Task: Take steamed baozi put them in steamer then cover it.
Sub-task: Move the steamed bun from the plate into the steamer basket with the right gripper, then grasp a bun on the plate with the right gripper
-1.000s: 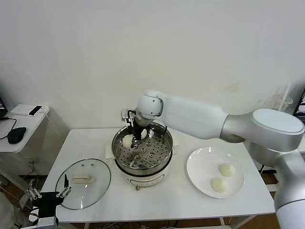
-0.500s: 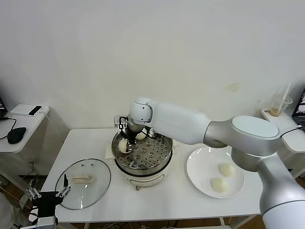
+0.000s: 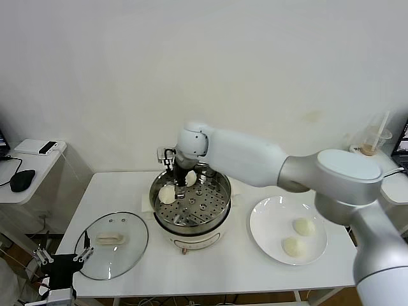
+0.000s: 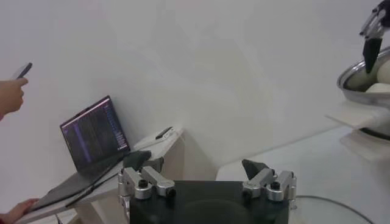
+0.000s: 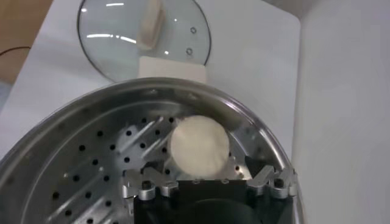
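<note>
The white desk (image 3: 210, 268) carries everything. At its middle sits the steamer (image 3: 191, 205), a shiny steel pot with a perforated tray on a white base. To its right lies a flat white plate (image 3: 268, 231), and to its left the cover (image 3: 113, 245) lies flat on the desk, cream handle up.

The right arm reaches across from the right, and its right pincer (image 3: 180, 180) hangs just over the far left part of the tray. Its jaws stand wide, holding nothing, with one steamed baozi (image 5: 198, 146) sitting loose on the tray between them. A second bun (image 3: 190, 177) rests near the steamer's back wall, close beside the first. Two more buns (image 3: 303, 226) lie on the plate, near each other.

The left pincer (image 3: 62, 262) waits well above the desk's near left corner, jaws wide and empty, beside the cover.
</note>
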Tool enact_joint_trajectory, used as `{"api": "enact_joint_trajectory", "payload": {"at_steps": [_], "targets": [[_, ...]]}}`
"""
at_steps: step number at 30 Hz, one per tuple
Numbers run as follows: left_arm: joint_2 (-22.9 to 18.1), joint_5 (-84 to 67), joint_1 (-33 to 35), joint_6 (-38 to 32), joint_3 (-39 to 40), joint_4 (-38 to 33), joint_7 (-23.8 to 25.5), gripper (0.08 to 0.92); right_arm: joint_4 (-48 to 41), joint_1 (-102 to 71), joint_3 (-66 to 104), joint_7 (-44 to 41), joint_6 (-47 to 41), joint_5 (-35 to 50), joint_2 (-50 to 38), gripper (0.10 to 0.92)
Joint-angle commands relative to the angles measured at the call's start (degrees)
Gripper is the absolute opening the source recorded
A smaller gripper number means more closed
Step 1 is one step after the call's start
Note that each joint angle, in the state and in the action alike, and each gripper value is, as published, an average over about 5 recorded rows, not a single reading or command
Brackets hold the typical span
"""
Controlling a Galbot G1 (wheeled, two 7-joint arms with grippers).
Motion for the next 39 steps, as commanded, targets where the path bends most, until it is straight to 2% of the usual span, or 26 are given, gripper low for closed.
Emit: {"api": "enact_joint_trajectory", "payload": {"at_steps": [1, 11, 16, 20, 29, 39], "targets": [[0.1, 0.0, 0.0, 0.2, 0.3, -0.5, 0.1, 0.823, 13.2, 9.5, -1.8, -5.4, 1.4, 1.4, -12.5, 0.823], [0.4, -0.1, 0.8, 0.3, 1.3, -1.1, 0.2, 0.823, 30.4, 14.4, -6.8, -12.2, 8.1, -5.0, -38.0, 0.823], [0.4, 0.0, 0.9, 0.2, 1.9, -0.9, 0.1, 0.823, 36.3, 10.6, -6.8, -13.1, 10.5, -11.0, -50.0, 0.823], [0.4, 0.1, 1.2, 0.1, 2.0, -0.9, 0.1, 0.823, 39.0, 4.7, -5.3, -12.4, 11.7, -15.8, -56.1, 0.823], [0.2, 0.6, 1.3, 0.0, 2.2, 0.0, 0.0, 0.823, 39.9, -19.7, 10.8, -10.0, 13.3, -24.5, -63.0, 0.823], [-0.1, 1.0, 1.3, 0.0, 2.4, 0.1, 0.0, 0.823, 36.0, -34.2, 20.5, -7.6, 12.1, -28.6, -60.2, 0.823]]}}
